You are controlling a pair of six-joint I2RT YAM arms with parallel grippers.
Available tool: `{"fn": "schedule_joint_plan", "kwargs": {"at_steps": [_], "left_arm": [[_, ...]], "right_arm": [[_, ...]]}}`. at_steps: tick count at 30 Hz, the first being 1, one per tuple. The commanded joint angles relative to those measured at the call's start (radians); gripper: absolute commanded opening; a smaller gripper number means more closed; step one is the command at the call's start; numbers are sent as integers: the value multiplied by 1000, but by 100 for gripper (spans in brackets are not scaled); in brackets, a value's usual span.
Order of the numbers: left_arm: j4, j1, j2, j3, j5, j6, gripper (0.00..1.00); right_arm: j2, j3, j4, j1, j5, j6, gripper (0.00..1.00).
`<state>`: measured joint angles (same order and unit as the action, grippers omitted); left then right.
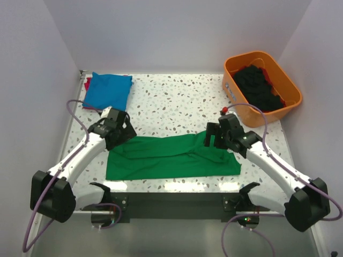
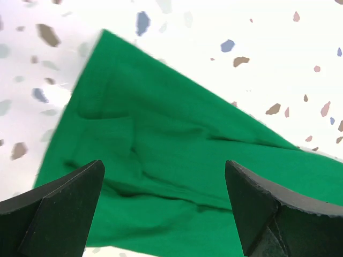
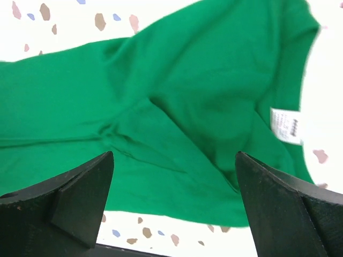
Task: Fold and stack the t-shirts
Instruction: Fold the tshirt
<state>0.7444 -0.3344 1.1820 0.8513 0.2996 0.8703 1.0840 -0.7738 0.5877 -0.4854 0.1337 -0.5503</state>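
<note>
Speckled terrazzo table (image 1: 177, 101), pale walls. Green t-shirt (image 1: 171, 158) flat near the front edge as a long band, long axis left to right. Left gripper (image 1: 120, 134) over its far-left corner, right gripper (image 1: 214, 136) over its far-right end by the white label (image 3: 286, 126). Both sets of jaws spread wide, holding nothing. Each arm nearest its own end. Folded blue t-shirt (image 1: 107, 91) far left.

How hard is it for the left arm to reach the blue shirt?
Probably yes, it can: the left hand hangs open and empty, and nothing stands between it and the blue shirt farther back.
</note>
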Motion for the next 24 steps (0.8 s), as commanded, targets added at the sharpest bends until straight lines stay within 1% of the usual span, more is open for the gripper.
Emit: {"fn": "schedule_joint_plan", "kwargs": {"at_steps": [1, 2, 7, 10, 13, 14, 15, 17, 18, 19, 20, 21, 23, 24], "left_arm": [[-128, -11, 66, 12, -89, -28, 100], [-169, -12, 102, 6, -102, -30, 100], [-238, -15, 208, 6, -109, -21, 100], [-237, -15, 220, -24, -94, -7, 100], [-197, -15, 222, -57, -42, 1, 100], [-145, -15, 219, -63, 11, 12, 100], [-102, -15, 217, -64, 47, 57, 100], [-21, -15, 174, -93, 116, 82, 100], [8, -9, 154, -104, 145, 135, 100], [92, -3, 119, -118, 185, 171, 100], [134, 4, 104, -121, 199, 206, 100], [174, 20, 87, -123, 217, 278, 100], [278, 29, 38, -101, 257, 338, 100], [305, 31, 21, -89, 271, 381, 100]], "right_arm": [[103, -44, -110, -4, -78, 3, 99], [129, -39, -129, -4, -97, 1, 99], [269, -21, -183, -4, -79, -2, 99], [321, 2, -204, -4, -80, -11, 99], [346, 21, -207, -2, -69, -25, 99], [353, 24, -206, -1, -60, -25, 99], [355, 25, -204, -2, -48, -26, 99], [352, 30, -195, -2, -34, -27, 99], [349, 33, -192, -1, -26, -26, 99], [346, 34, -187, -2, -11, -26, 99], [343, 34, -183, -2, -5, -28, 99], [335, 34, -181, -1, 0, -28, 99], [332, 34, -181, -1, 6, -33, 99], [332, 33, -180, -1, 6, -31, 99]]}}
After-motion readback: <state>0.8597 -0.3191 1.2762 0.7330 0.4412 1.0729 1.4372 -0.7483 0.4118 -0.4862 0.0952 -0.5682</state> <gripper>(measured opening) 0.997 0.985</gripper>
